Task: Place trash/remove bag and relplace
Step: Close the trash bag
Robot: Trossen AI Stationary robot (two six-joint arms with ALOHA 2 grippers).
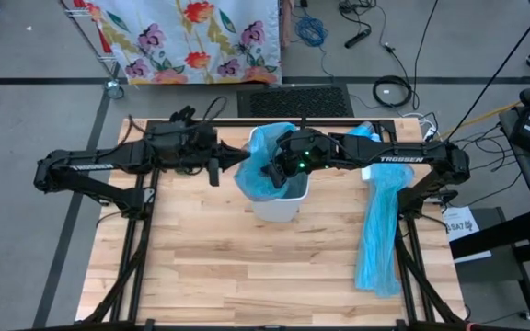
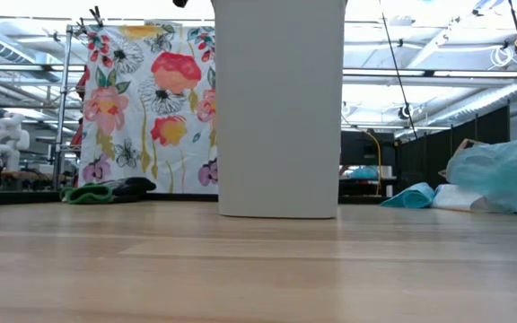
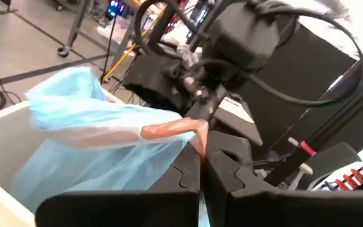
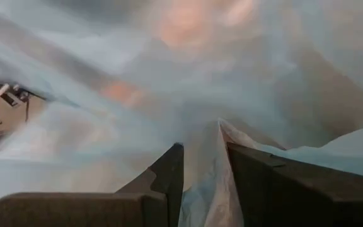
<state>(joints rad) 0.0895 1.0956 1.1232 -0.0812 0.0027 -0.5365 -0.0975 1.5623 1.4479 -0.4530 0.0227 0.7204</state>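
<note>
Now I work the light-blue bag (image 1: 263, 164) in the white bin (image 1: 279, 204) from both sides. My left gripper (image 1: 215, 169), at the bin's left rim, has its jaws pinched shut on the bag's edge. The right gripper (image 1: 274, 171), over the opening, has a fold between its part-open jaws. I should draw the film evenly, without tearing. I see no trash; a spare blue bag (image 1: 380, 230) lies to the right.

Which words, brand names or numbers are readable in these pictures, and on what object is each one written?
"TROSSEN": white letters on the right arm, high view.
White lettering on the left arm: too small to read.
Printed sheet beside the table: too small to read.
Nothing readable in the low or wrist views.
</note>
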